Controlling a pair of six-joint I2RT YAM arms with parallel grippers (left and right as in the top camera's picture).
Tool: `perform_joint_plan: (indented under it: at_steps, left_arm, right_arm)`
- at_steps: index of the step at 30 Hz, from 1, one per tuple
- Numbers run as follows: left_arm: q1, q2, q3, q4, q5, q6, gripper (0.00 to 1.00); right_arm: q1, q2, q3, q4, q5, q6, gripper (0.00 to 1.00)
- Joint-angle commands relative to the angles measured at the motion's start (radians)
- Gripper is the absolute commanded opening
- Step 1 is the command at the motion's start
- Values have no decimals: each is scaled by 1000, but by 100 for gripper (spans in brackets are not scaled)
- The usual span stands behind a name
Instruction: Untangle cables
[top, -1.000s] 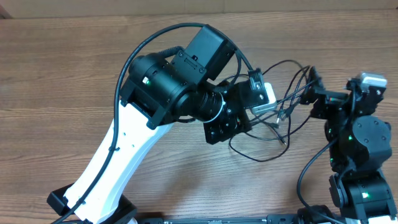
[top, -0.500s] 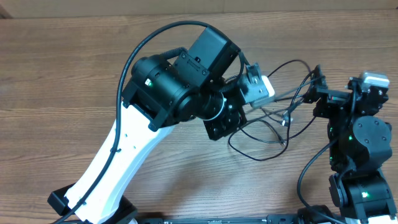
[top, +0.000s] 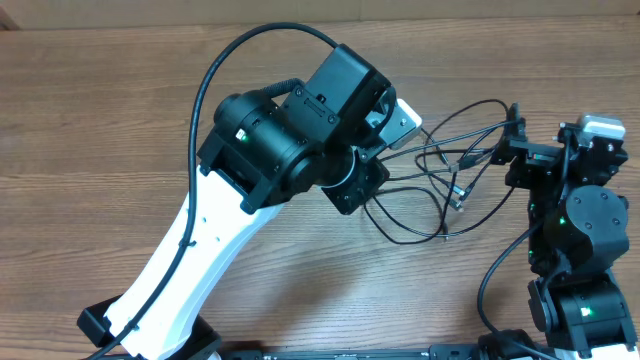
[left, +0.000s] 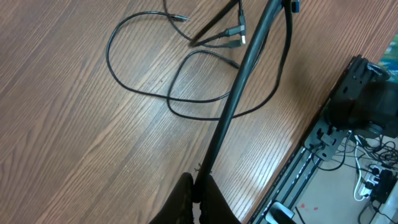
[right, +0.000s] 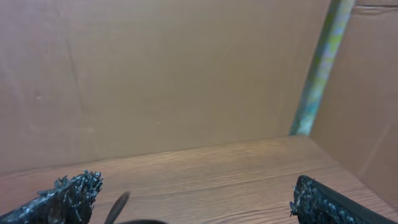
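Observation:
Several thin black cables (top: 440, 190) lie in loose loops on the wooden table between the two arms, plug ends (top: 462, 190) in the middle. My left gripper (top: 405, 135) is above them, shut on one cable. In the left wrist view that cable (left: 242, 68) runs taut from the pinched fingertips of my left gripper (left: 196, 196) up past loops (left: 143, 93) and plugs (left: 236, 37) on the wood. My right gripper (top: 510, 145) stands wide open at the cables' right end. In the right wrist view a blurred strand (right: 117, 205) shows near the left finger (right: 68, 198), with nothing gripped in my right gripper (right: 193, 196).
The big white and black left arm (top: 270, 150) hangs over the table's middle. The right arm's base (top: 580, 250) stands at the right edge. A metal rail (left: 305, 168) runs along the table's front edge. A cardboard wall (right: 161, 68) backs the table.
My left gripper has moved toward the far side of the table with the cable in it, drawing that strand taut and shifting the loops. The right arm has stayed put.

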Motion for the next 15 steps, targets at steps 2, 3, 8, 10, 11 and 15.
perform_joint_plan:
  at_steps: [2,3,8,10,11,15]
  left_arm:
    - [9,-13,-2,-36,-128,15,4]
    - [8,-13,-2,-34,-153,14,4]
    - [9,-13,-2,-29,-222,11,4]
    - [10,-13,-2,-37,-224,11,4]
    - [10,-13,-2,-37,-218,11,4]
    - [9,-13,-2,-19,-156,12,4]
  right_arm:
    - [-23,-7,22,23,202,-50,100]
    - [-23,-7,22,21,201,-50,100]
    - [-23,-7,22,13,220,-121,100]
    - [-23,-7,22,13,251,-146,100]
    - [-23,-7,22,12,262,-148,100]
    - [-23,-7,22,0,264,-147,100]
